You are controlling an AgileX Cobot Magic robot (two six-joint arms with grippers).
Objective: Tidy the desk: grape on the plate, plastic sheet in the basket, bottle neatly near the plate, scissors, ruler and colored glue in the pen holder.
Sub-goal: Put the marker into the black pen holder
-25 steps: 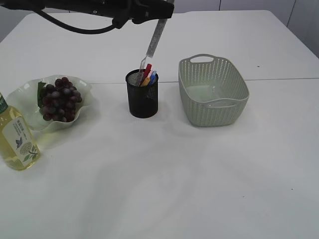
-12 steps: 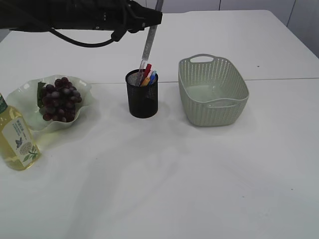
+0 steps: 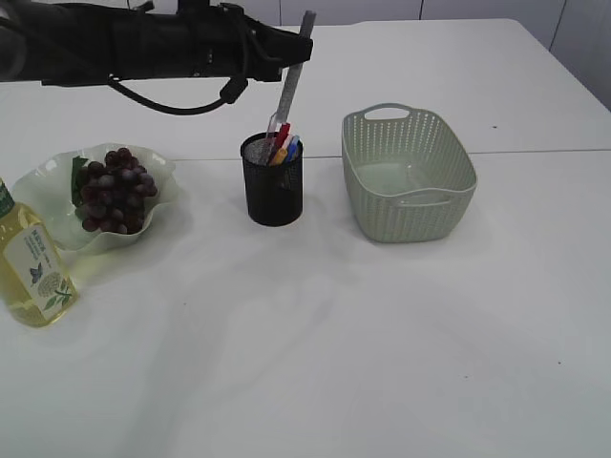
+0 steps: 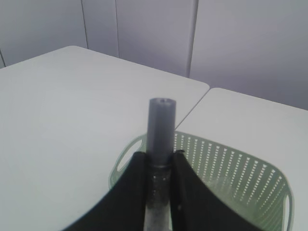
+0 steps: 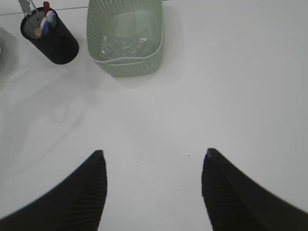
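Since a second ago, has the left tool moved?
Yes. The left tool has slid left relative to the pen holder, still gripping the glue.

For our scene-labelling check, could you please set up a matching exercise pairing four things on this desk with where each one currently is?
Things:
1. grapes
2. bottle
3. glue stick
4. plastic sheet

Places:
A. in the green basket
B. on the table, beside the plate
C. clamped in the left gripper, lower end at the pen holder
D. on the plate

Pairs: 1-D, 2-B, 3-C, 4-A
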